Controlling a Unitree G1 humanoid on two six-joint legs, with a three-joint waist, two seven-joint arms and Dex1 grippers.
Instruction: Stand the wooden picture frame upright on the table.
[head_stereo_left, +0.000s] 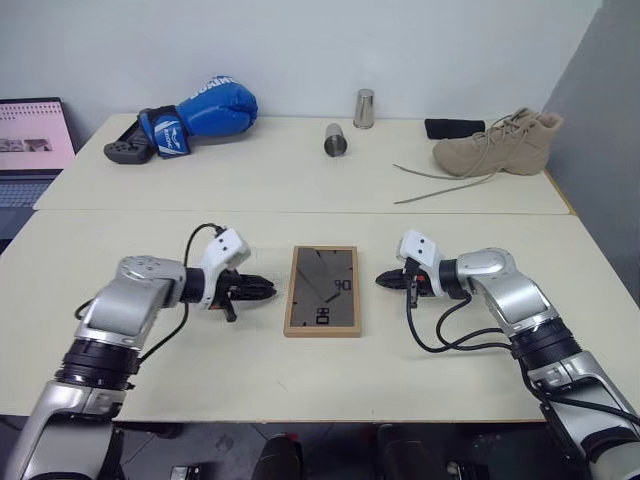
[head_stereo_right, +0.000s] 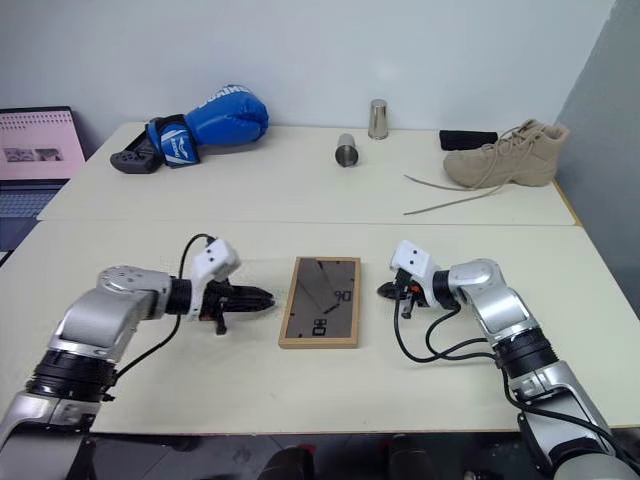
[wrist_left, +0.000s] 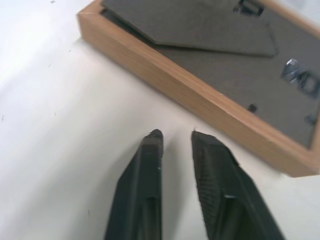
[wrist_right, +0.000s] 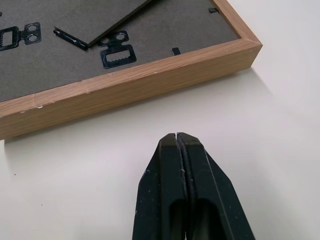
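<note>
Picture frame (head_stereo_left: 322, 290) lies face down on the table (head_stereo_left: 300, 380). Left gripper (head_stereo_left: 266, 291) slightly parted, right gripper (head_stereo_left: 382, 282) pressed together; best pinch the frame's edges evenly.

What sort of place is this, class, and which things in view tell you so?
Probably an indoor lab or test room, not a home: a pale table against a bare wall carries unrelated items, a blue boxing glove, a tan boot and metal cups, with a laptop beside it.
</note>
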